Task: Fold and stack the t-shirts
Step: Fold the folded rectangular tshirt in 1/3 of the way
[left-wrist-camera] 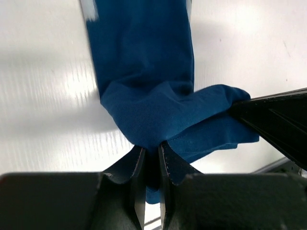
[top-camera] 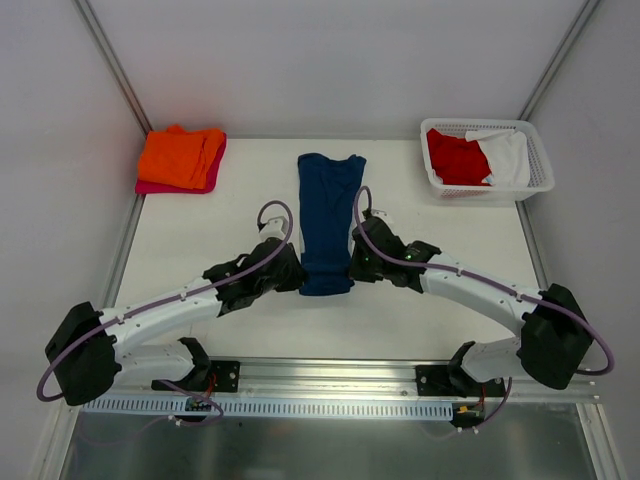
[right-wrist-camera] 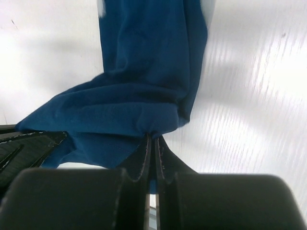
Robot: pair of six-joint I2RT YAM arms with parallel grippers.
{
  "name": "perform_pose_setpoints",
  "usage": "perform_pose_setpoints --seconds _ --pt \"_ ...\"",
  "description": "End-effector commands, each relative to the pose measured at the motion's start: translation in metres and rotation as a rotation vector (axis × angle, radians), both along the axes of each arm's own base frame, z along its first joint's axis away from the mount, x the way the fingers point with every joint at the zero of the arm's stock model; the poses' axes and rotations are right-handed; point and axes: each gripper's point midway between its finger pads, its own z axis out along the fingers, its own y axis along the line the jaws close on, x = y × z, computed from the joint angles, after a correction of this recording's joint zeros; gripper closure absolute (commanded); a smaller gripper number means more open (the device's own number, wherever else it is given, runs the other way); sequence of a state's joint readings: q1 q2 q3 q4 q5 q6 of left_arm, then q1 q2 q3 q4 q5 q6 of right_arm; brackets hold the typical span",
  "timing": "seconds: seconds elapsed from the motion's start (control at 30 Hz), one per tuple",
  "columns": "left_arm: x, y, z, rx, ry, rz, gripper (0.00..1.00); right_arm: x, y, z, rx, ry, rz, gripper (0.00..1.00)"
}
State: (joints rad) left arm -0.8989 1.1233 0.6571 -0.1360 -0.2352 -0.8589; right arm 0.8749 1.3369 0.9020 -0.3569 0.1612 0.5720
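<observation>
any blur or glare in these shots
Left wrist: navy t-shirt smeared at the top edge, streaky glare on the table. Right wrist: similar streaks on the table's right side, cloth soft at the top. Top external: sharp, evenly lit.

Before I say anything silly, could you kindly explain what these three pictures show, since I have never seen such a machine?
The big picture looks down from above on two robot arms bolted at the near edge of a white table. The other two come from small cameras on the wrists, so each shows its own black fingers at the bottom. A navy t-shirt, folded into a long strip, lies in the middle. The left gripper and the right gripper are each shut on its near end. At the far left lies a folded orange t-shirt on a pink one. At the far right a white basket holds a red t-shirt and a white one.
</observation>
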Motion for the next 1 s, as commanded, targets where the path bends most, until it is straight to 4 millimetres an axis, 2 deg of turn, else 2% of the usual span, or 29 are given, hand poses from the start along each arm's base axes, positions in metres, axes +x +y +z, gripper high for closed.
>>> perform_pose_setpoints --seconds 0.0,0.17,0.33,0.5,0.77,0.8,0.83,0.97 --pt "0.022 0.003 0.018 0.043 -0.067 -0.009 1.00 0.022 -0.002 0.014 -0.017 -0.032 0.004 1.00" --pt "0.037 -0.001 0.024 0.063 -0.079 -0.018 1.00 0.039 0.002 0.014 -0.027 -0.024 0.017 1.00" --pt "0.047 -0.001 0.015 0.079 -0.054 -0.017 1.00 0.050 0.007 0.011 -0.032 -0.011 0.025 0.99" --pt "0.060 0.000 0.009 0.097 -0.047 -0.012 1.00 0.064 0.009 0.000 -0.040 0.015 0.027 0.99" --pt "0.101 0.004 0.005 0.149 -0.072 0.027 1.00 0.101 0.001 -0.011 -0.053 0.038 -0.010 0.99" --pt "0.105 0.004 -0.001 0.164 -0.065 0.020 1.00 0.105 0.000 -0.012 -0.051 0.041 -0.013 0.99" --pt "0.112 0.003 0.005 0.155 -0.076 0.022 1.00 0.111 0.001 -0.012 -0.052 0.039 -0.013 0.99" --pt "0.129 0.003 0.004 0.149 -0.073 0.028 1.00 0.131 -0.005 -0.014 -0.045 0.046 -0.034 0.99"
